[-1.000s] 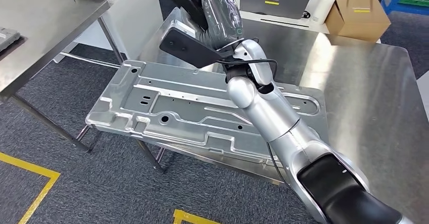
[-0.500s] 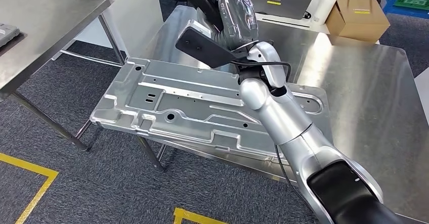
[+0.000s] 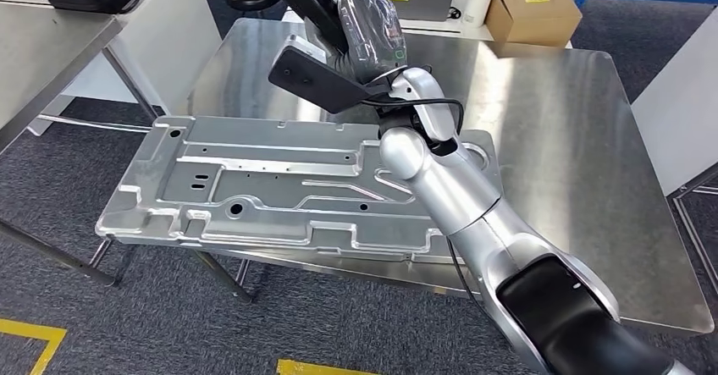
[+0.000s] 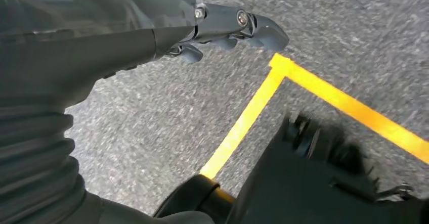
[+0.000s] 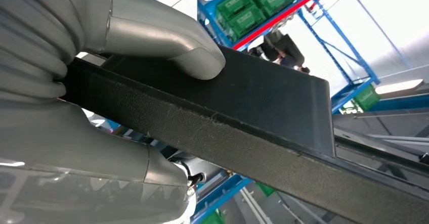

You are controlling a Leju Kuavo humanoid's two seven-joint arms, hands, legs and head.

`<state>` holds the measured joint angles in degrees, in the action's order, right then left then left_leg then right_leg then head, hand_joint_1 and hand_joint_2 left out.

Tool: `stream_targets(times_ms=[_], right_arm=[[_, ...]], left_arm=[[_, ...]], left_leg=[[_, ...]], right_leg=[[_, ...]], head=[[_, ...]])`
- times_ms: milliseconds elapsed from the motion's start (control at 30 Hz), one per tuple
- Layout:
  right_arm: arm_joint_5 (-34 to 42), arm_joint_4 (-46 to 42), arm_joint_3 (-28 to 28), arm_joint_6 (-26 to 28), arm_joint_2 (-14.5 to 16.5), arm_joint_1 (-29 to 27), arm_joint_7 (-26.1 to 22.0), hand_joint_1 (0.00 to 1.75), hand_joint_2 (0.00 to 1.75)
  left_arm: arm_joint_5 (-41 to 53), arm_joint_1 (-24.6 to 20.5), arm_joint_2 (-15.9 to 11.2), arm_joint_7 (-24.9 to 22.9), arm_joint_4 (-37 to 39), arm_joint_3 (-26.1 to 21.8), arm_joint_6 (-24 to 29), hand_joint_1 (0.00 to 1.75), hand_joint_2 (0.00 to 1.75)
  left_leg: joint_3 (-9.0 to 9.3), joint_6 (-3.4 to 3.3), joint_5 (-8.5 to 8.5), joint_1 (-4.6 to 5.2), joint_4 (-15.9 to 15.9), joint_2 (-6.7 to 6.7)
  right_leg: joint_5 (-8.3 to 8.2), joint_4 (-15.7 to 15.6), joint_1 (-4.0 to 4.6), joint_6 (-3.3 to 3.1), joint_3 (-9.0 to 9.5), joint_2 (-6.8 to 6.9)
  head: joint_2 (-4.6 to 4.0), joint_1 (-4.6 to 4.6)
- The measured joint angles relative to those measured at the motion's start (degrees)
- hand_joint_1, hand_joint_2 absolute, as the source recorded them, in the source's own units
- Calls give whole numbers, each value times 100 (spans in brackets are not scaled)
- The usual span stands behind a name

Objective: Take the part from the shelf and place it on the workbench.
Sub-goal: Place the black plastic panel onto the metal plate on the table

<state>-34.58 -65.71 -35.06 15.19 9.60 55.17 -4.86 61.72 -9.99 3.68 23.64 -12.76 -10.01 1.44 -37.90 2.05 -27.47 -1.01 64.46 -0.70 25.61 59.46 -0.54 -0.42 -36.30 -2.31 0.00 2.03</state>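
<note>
Right hand raised above workbench, fingers clamped on black flat part; thumb pressed on one broad face of part, other fingers under opposite face. Part tilted, held in air over far left portion of workbench, above far edge of large stamped metal panel. Panel lying flat on workbench, overhanging its left edge. Cardboard box beyond workbench's far edge. Left hand hanging over grey carpet with yellow floor tape, fingers loosely extended, holding nothing.

Workshop — steel benches, floor tape, crate racks.
</note>
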Motion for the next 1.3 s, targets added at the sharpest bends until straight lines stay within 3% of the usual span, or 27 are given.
stream_targets(times_ms=[67,200,267,333,367,400,433,500,567,667,733,833,900,933,1000,1067,1200,1300], right_arm=[[-3,6,-1,-8,0,9,-2,168,175],[-19,24,3,-19,-9,17,6,168,175],[-34,33,4,-22,-13,28,16,168,175],[-67,65,2,-27,-17,23,42,168,175],[-92,89,1,-30,-22,18,63,168,175],[-126,114,0,-39,-30,16,92,168,175],[-177,142,-3,-52,-36,22,129,168,175],[-338,206,-18,-78,-44,64,231,168,175],[-672,350,-57,-120,-53,157,402,168,175],[-1128,735,-108,-198,-98,277,597,168,175],[-1279,1046,-122,-227,-111,356,628,168,175],[-1524,1573,-170,-274,-103,458,674,168,175],[-1729,1889,-213,-381,-100,475,758,168,175],[-1839,2033,-238,-478,-99,490,810,168,175],[-2024,2301,-308,-727,-92,568,894,168,175],[-2154,2553,-382,-962,-82,667,945,168,175],[-2269,2906,-464,-1044,-52,700,943,168,175],[-2325,3076,-537,-1017,4,670,918,168,175]], left_arm=[[-34,1,6,60,0,0,-20,0,175],[-74,-3,26,145,-10,0,-25,0,175],[-94,-4,31,163,-18,-1,-25,0,175],[-114,3,37,168,-20,-1,-26,0,175],[-126,6,39,170,-20,0,-26,0,175],[-138,8,39,170,-20,-1,-30,0,175],[-150,7,39,170,-20,-1,-35,0,175],[-169,6,39,173,-21,-1,-56,0,175],[-196,5,39,182,-22,0,-86,0,175],[-238,2,39,215,-24,0,-145,0,175],[-259,-1,39,231,-27,0,-187,0,175],[-287,2,39,235,-28,3,-248,0,175],[-307,5,39,237,-28,8,-266,0,175],[-317,5,38,237,-28,10,-271,0,175],[-333,1,36,226,-30,20,-274,0,175],[-330,-5,33,176,-32,38,-276,0,175],[-262,-6,28,5,-33,97,-286,0,175],[-236,-7,21,-50,-33,143,-295,0,175]], left_leg=[[181,-19,109,3,-413,-89],[191,-137,130,11,-462,-48],[197,-186,144,-5,-482,6],[197,-202,140,-7,-480,64],[198,-204,137,-7,-479,95],[200,-203,135,-9,-477,124],[204,-199,130,-10,-475,150],[209,-173,113,-2,-466,194],[205,-126,99,25,-457,229],[227,-40,94,25,-478,264],[155,2,-47,10,-285,209],[-328,20,-513,8,735,107],[-534,22,-563,8,1117,95],[-481,18,-432,7,978,95],[-135,2,-54,7,227,80],[123,-20,139,14,-348,54],[157,-37,157,30,-457,25],[154,-60,154,45,-455,17]], right_leg=[[0,9,9,42,-22,-49],[61,70,-7,147,-70,-33],[343,541,-7,175,-289,62],[648,1291,-10,190,-651,114],[692,1526,-13,196,-772,128],[627,1548,-16,201,-794,143],[469,1337,-19,202,-703,165],[105,555,-11,202,-330,260],[-40,58,12,183,-97,333],[-41,-20,35,105,-70,298],[-58,-39,11,35,-52,269],[-59,-40,4,-23,-41,228],[-57,-33,13,-28,-37,194],[-55,-27,13,-27,-34,177],[-43,-10,10,-12,-29,147],[-27,15,28,12,-43,125],[-31,-4,46,-12,-40,126],[-48,-40,38,15,-21,132]], head=[[0,11],[0,-17],[0,-87],[0,-177],[0,-213],[0,-248],[0,-283],[0,-338],[0,-345],[0,-283],[0,-239],[0,-98],[0,-53],[0,-39],[0,-10],[0,8],[0,-25],[0,-63]])
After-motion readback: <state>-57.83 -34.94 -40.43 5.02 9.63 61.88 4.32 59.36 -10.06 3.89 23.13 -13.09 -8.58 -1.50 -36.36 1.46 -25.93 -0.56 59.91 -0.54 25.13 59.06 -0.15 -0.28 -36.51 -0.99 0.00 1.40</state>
